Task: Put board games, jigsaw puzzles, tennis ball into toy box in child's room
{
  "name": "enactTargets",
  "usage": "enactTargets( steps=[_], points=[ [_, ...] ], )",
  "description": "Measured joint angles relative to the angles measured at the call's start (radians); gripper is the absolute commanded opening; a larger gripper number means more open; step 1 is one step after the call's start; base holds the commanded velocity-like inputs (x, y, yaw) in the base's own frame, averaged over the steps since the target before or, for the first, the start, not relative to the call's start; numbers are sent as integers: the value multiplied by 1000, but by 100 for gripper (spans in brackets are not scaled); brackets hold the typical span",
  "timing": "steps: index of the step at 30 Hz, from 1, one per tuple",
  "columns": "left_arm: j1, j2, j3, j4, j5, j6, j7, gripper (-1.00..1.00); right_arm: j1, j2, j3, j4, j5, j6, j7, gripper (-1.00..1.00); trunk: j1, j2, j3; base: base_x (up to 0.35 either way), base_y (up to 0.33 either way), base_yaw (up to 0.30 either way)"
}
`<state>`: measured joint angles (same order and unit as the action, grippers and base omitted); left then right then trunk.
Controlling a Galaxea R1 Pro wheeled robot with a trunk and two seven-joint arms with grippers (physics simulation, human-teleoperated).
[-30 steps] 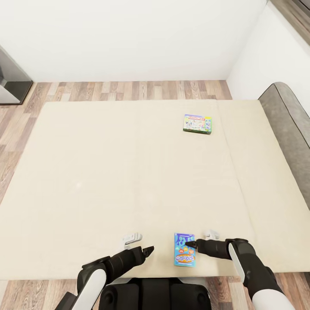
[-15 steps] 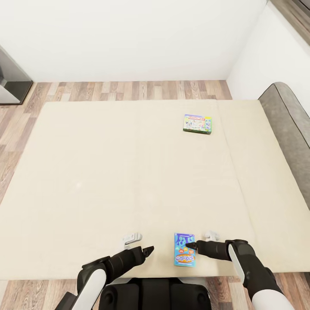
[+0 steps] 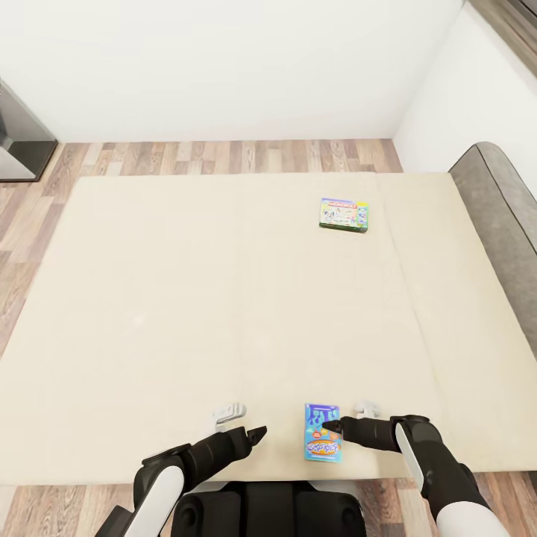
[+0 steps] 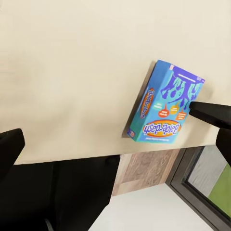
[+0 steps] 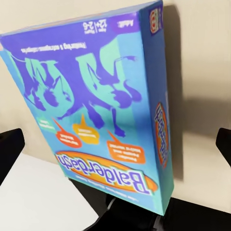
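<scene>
Two board games lie flat on the bed's beige mattress (image 3: pixel 186 298). The small blue one (image 3: pixel 322 442) (image 4: pixel 166 108) (image 5: pixel 96 110) is at the near edge. The green-edged Monopoly box (image 3: pixel 344 215) is further off, towards the headboard side. My right gripper (image 3: pixel 345 419) (image 5: pixel 115 139) is open, its fingers spread either side of the blue box. One dark fingertip (image 4: pixel 195 109) is at the box's edge, and I cannot tell if it touches. My left gripper (image 3: pixel 242 424) (image 4: pixel 115 144) is open just left of that box and holds nothing.
The grey upholstered headboard (image 3: pixel 498 201) runs along the right. Wood-plank floor (image 3: pixel 224 156) lies beyond the bed under white walls. A dark grey piece of furniture (image 3: pixel 21 145) stands at the far left. The mattress's near edge is right in front of my base.
The view of the bed has shifted a few pixels to the right. Arms keep their places in the picture, and both boxes have shifted slightly right relative to them.
</scene>
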<state>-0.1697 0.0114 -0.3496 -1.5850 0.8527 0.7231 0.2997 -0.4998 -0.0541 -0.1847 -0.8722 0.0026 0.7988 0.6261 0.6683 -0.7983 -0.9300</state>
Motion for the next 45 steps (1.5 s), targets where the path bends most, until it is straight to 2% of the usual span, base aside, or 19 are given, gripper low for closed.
enactTargets(
  steps=[15, 45],
  points=[
    [0, 0, 0, 0, 0, 0, 0, 100, 0, -1, 0, 0, -2, 0, -1, 100, 0, 0, 0, 0, 175, 0],
    [0, 0, 0, 0, 0, 0, 0, 100, -1, -4, -3, -1, -3, -2, 1, 100, 0, 0, 0, 0, 16, 0]
  ],
)
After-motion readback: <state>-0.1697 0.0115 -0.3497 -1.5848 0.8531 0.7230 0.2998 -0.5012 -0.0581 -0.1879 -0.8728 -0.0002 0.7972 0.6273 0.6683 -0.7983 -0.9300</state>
